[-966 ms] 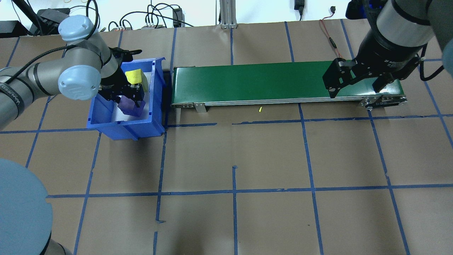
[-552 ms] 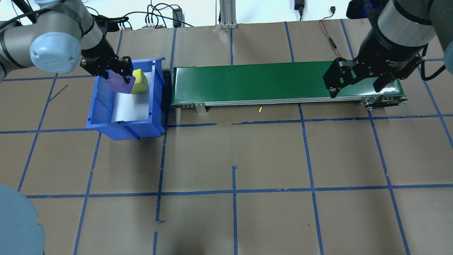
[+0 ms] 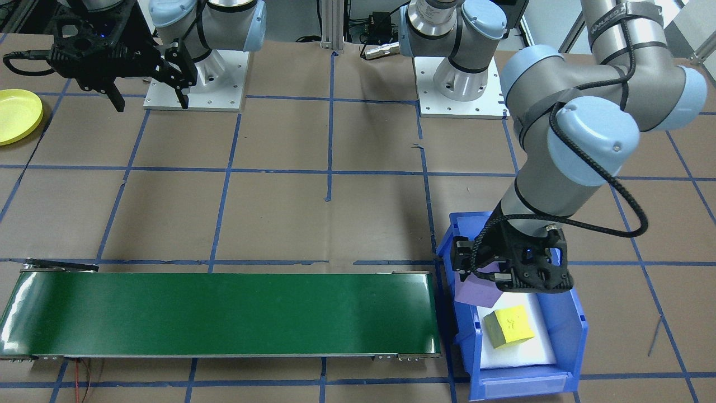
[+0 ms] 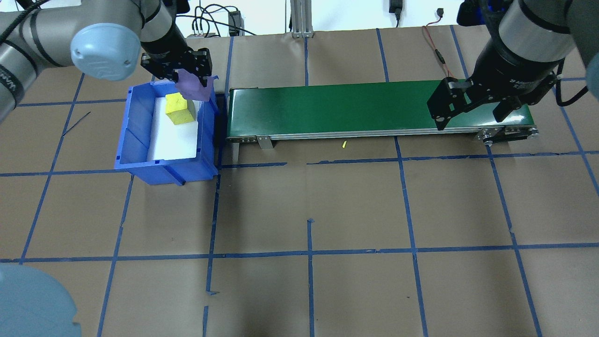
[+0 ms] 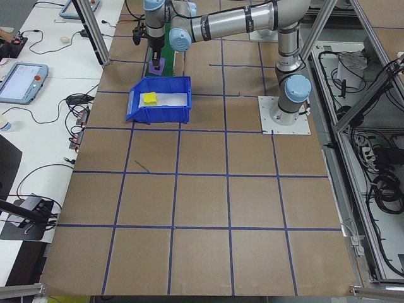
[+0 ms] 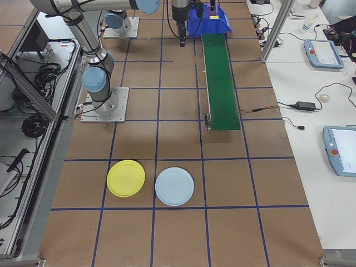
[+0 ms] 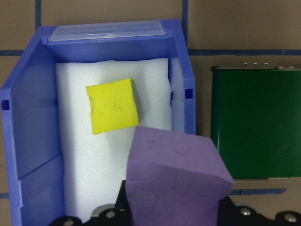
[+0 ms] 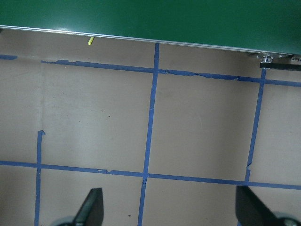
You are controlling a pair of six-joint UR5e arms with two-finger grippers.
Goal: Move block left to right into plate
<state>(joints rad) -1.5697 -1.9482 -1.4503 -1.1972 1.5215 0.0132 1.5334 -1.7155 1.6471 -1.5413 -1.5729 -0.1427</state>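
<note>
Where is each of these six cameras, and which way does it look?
Front-facing: across the table, facing both bases; left gripper holds the purple block.
Overhead: behind the robot, looking down at the conveyor.
Exterior left: table's end, blue bin near.
Exterior right: opposite end, yellow plate near.
Left wrist: down into the bin.
Right wrist: bare table, jaws apart.
Shared: front-facing and overhead show the yellow block.
</note>
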